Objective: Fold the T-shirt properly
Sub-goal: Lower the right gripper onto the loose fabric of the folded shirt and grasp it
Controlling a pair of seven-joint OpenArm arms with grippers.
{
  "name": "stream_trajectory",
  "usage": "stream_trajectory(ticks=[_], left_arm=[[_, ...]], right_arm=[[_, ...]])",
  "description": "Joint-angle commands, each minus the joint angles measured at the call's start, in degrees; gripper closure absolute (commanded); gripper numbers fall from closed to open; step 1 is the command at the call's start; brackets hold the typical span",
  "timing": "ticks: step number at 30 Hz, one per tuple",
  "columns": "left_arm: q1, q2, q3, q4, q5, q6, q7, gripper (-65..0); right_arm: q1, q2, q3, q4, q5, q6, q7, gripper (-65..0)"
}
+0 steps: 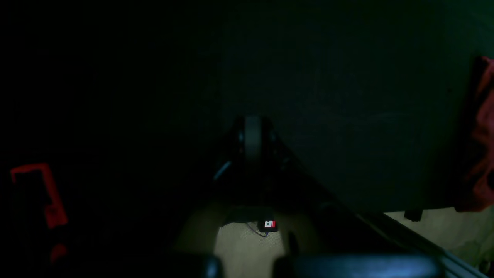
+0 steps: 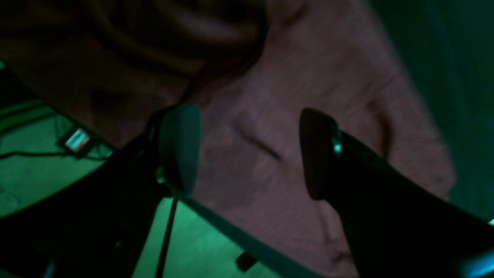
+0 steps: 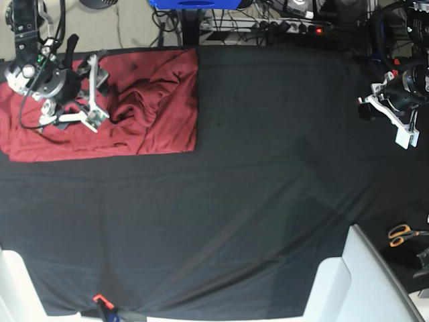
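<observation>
T-shirt [image 3: 147, 100] is lying at the desk's [image 3: 268, 188] far corner; right gripper [image 3: 94, 90] is hovering released above it; left gripper [image 3: 404, 127] is sitting clenched, empty.

Right gripper [image 3: 94, 87] at the frame's upper left, jaws spread wide; left gripper [image 3: 404, 127] at the right edge, jaws closed.
</observation>
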Motion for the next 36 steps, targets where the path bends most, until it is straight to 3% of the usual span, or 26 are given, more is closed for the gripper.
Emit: stream_trajectory(ticks=[1,13,18,32,36], left_arm=[[-0.1,-0.6,-0.6,0.8,-0.7,-0.3,-0.7,0.0],[-0.2,-0.6,-0.5,-2.0,-0.7,-0.3,-0.8,0.0],[-0.1,-0.6,-0.5,-2.0,-0.7,-0.3,-0.8,0.0],[0.1,-0.6,-0.5,-2.0,-0.7,-0.3,-0.8,0.0],[0.1,-0.6,-0.5,-2.0,-0.7,-0.3,-0.8,0.0]], right_arm=[[-0.1,0.6,0.2,0.9,0.1,-0.1,-1.1,-36.8],[-0.1,0.0,-6.8,0.2,0.2,-0.1,-2.4,-36.8],[1.1,-2.4,-5.3,-4.7,0.1,-0.1,-1.9,-36.8],[3.6,-2.1,-1.1,-6.9,0.1,-0.1,-1.9,-36.5],[4.5,-2.1,-1.2,-9.6,0.1,-0.1,-1.9,-26.3]])
